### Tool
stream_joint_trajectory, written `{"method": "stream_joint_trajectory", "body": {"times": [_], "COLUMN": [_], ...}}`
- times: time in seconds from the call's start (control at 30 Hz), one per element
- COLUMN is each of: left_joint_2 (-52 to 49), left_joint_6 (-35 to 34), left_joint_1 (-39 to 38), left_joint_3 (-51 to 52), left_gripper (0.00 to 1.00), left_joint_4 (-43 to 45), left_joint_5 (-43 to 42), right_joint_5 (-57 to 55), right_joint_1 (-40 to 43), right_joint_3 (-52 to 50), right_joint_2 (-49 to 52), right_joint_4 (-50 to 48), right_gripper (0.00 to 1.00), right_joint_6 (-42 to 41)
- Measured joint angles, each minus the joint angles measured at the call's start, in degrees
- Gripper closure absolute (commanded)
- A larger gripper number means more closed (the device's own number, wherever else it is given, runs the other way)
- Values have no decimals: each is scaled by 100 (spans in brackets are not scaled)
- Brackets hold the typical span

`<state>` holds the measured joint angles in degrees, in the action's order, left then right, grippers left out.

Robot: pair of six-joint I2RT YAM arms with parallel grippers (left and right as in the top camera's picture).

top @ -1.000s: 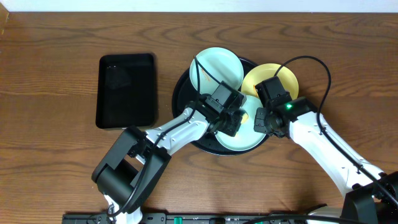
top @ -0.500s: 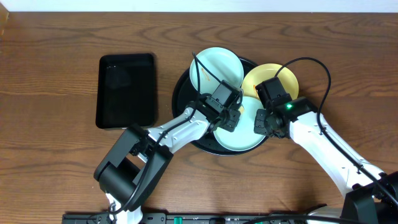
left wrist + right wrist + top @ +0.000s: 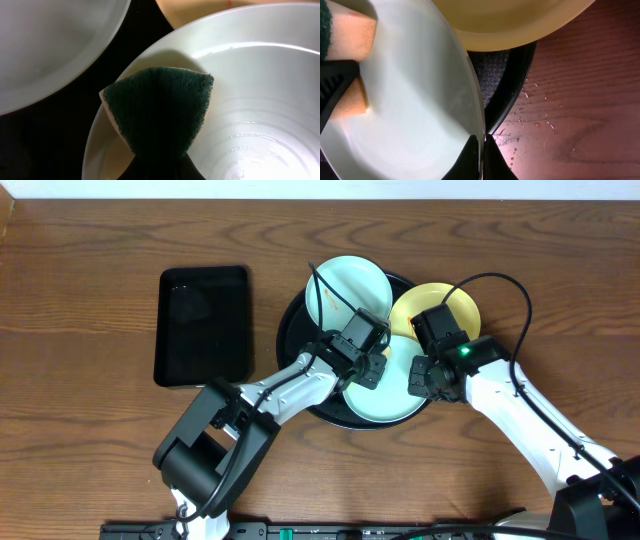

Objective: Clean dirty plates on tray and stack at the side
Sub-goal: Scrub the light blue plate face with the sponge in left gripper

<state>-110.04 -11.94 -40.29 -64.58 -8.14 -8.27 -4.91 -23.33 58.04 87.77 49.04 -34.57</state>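
Observation:
The round black tray (image 3: 290, 330) holds two pale blue plates; a pale yellow plate (image 3: 445, 302) leans on its right rim. My left gripper (image 3: 366, 366) is shut on a sponge (image 3: 160, 105), green pad up on the left inner edge of the front blue plate (image 3: 392, 398). My right gripper (image 3: 420, 376) is shut on that plate's right rim, its fingers pinching the edge in the right wrist view (image 3: 481, 145). The second blue plate (image 3: 348, 288) lies at the tray's back. The sponge's orange body (image 3: 350, 35) shows over the plate (image 3: 415, 100).
A rectangular black tray (image 3: 203, 325) lies on the left of the wood table (image 3: 90, 440). Water drops spot the tabletop (image 3: 540, 125) just right of the round tray's rim (image 3: 512, 95). My left arm's cable arcs over the back plate.
My left gripper has slid the sponge a little to the left across the front blue plate. The right gripper keeps its hold on the rim and has not moved.

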Motion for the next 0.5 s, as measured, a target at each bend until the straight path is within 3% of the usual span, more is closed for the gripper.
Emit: {"method": "stream_joint_trajectory", "body": {"times": [0.5], "left_joint_2": [-59], "left_joint_6": [0], "left_joint_1": [0], "left_joint_3": [0], "left_gripper": [92], "left_joint_4": [470], "left_joint_5": [96], "right_joint_5": [44], "right_joint_1": [0], "right_joint_3": [0], "right_joint_2": [0], "right_joint_4": [-4], "right_gripper": [99], "right_joint_6": [0]}}
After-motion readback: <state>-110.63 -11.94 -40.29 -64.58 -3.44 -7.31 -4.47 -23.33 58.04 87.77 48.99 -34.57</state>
